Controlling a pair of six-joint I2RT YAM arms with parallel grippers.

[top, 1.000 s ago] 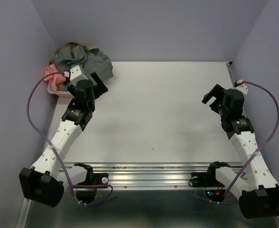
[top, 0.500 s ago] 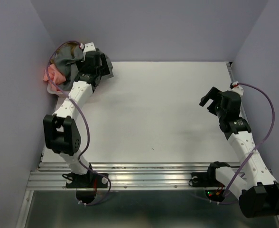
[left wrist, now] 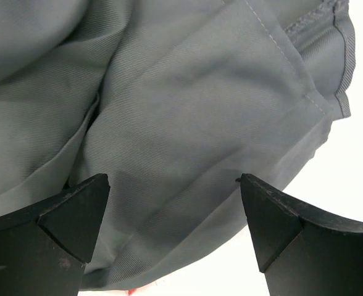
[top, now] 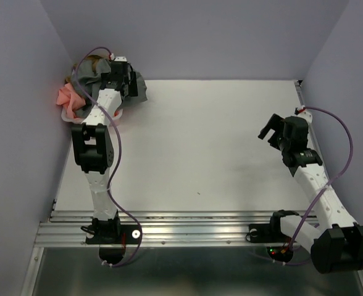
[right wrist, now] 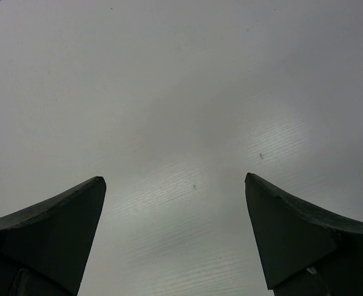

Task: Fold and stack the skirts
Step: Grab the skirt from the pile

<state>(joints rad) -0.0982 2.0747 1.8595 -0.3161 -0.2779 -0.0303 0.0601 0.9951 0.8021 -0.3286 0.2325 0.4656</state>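
The skirts lie heaped in the far left corner: a grey skirt (top: 87, 76) on top, a salmon-pink one (top: 66, 97) at the left and a bit of olive-brown one (top: 92, 60) behind. My left gripper (top: 130, 84) hangs open right over the grey skirt's (left wrist: 181, 111) table-side edge, its fingertips (left wrist: 76, 213) spread either side of a fold, nothing pinched. My right gripper (top: 268, 129) stands open at the right of the table. In its wrist view the right gripper (right wrist: 175, 228) has only bare table (right wrist: 181, 92) between its fingers.
A white basket rim (top: 71, 119) shows under the pile at the left wall. Purple walls close in the table (top: 206, 142) on the left, back and right. A metal rail (top: 194, 225) runs along the near edge.
My left arm has stretched out from the table's left side to the far left corner, bringing its gripper over the grey skirt. The right gripper has drifted slightly left.
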